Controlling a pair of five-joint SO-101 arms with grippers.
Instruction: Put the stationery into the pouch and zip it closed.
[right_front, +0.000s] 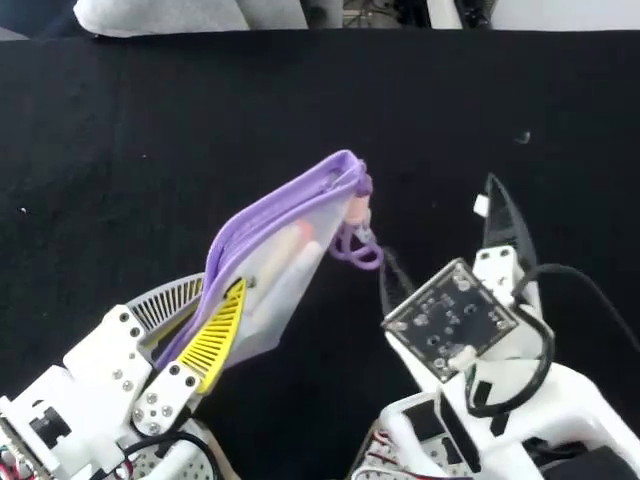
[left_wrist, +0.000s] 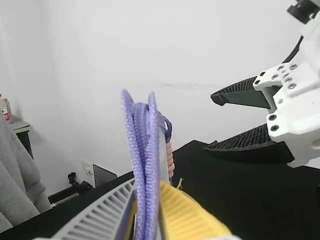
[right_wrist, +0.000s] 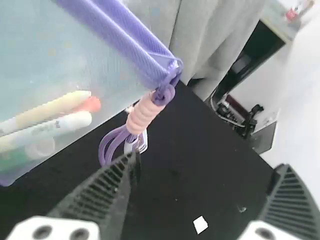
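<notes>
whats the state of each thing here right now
pouch: lifted off the table, tilted, held at one end
zipper: looks open along the top
stationery: inside the pouch
left tool: shut on the pouch
right tool: open, near the pouch's zipper end

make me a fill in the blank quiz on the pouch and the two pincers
The left pincer holds the pouch above the ___ table.
The right pincer is ___ near the zipper pull.
The beads on that pull are ___.
The pens lie ___ the pouch.
Missing words: black; open; pink; inside.
</notes>
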